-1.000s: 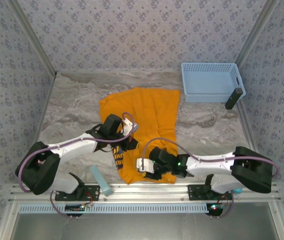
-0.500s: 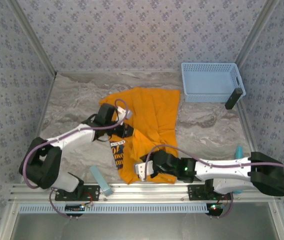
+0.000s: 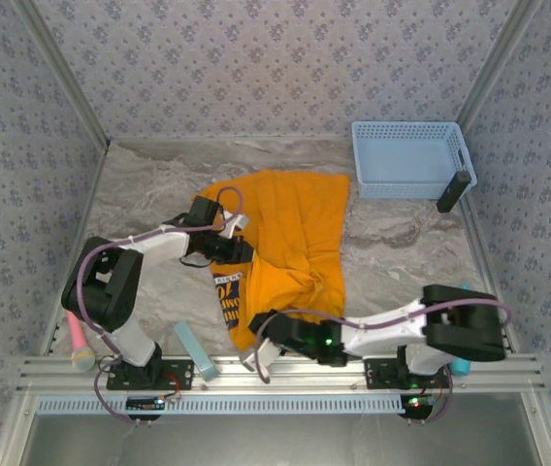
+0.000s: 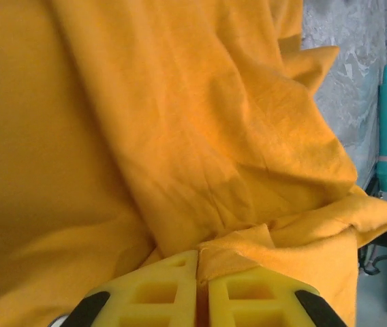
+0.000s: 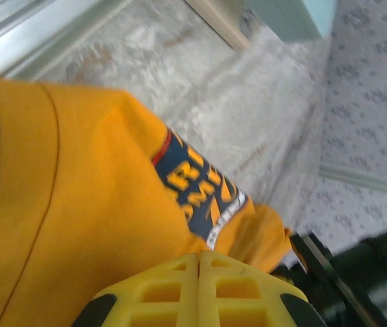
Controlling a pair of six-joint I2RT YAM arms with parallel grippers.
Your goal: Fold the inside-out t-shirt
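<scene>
Counter (image 3: pixel 140 194) carries the inside-out t-shirt (image 3: pixel 300 218), spread in its middle, with dark lettering showing at the near left part. The left gripper (image 4: pixel 199 262) is pressed together, pinching a fold at the shirt's left side. The right gripper (image 5: pixel 199 257) is pressed together on the near hem, beside the lettering.

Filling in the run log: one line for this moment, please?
left end effector: shut on shirt | right end effector: shut on shirt | fold: unfinished
</scene>
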